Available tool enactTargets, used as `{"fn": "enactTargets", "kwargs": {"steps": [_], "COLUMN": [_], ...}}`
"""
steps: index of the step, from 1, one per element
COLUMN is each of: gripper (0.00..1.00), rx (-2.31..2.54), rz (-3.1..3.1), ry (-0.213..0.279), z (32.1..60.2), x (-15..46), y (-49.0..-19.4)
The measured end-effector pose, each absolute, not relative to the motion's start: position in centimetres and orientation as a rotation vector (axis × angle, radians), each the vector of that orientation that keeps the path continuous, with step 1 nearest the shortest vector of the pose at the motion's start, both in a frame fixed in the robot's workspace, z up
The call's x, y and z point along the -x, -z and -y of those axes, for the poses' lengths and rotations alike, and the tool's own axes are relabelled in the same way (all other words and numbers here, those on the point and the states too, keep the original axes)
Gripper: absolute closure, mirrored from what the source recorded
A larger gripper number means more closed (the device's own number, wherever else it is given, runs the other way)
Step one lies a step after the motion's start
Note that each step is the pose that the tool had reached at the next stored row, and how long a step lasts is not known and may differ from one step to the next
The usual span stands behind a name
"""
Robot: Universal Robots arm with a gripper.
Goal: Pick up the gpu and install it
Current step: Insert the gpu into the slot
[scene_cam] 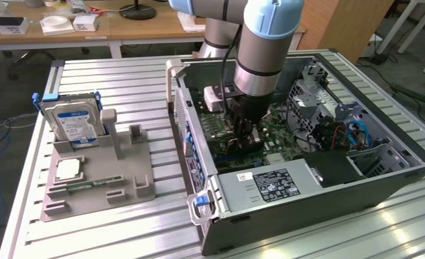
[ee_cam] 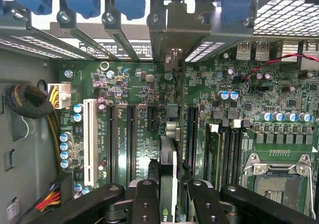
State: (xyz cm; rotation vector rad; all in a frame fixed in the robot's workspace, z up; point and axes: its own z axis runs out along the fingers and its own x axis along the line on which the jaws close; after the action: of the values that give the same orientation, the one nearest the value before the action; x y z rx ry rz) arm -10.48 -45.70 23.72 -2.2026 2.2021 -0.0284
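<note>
My gripper [scene_cam: 245, 135] reaches down into the open computer case [scene_cam: 385, 183], just above the green motherboard [scene_cam: 277, 137]. It is shut on the gpu [ee_cam: 168, 154], a thin dark card seen edge-on between the black fingers [ee_cam: 147, 201]. In the wrist view the card stands upright over the board, in line with a black expansion slot. Its metal bracket [ee_cam: 174, 30] sits at the case's rear slot openings. Whether the card's edge is seated in the slot is hidden by the card itself.
The silver power supply [scene_cam: 270, 184] fills the case's near corner and a drive cage [scene_cam: 320, 108] stands beyond the gripper. Left of the case, a grey fixture [scene_cam: 136, 178] holds a hard drive [scene_cam: 72, 123], a CPU chip [scene_cam: 68, 168] and a memory stick [scene_cam: 82, 185]. A white slot [ee_cam: 90, 142], CPU socket [ee_cam: 276, 179] and cable bundle [ee_cam: 27, 102] surround the card.
</note>
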Motion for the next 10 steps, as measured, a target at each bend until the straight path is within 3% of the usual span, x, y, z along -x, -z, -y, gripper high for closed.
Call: {"fn": "enactTargets", "kwargs": {"steps": [10], "gripper": [0.73], "rx": [2.202], "rz": [-2.202], "ry": [0.03], "z": [45.71], "x": [10.55], "y": [-23.71]}}
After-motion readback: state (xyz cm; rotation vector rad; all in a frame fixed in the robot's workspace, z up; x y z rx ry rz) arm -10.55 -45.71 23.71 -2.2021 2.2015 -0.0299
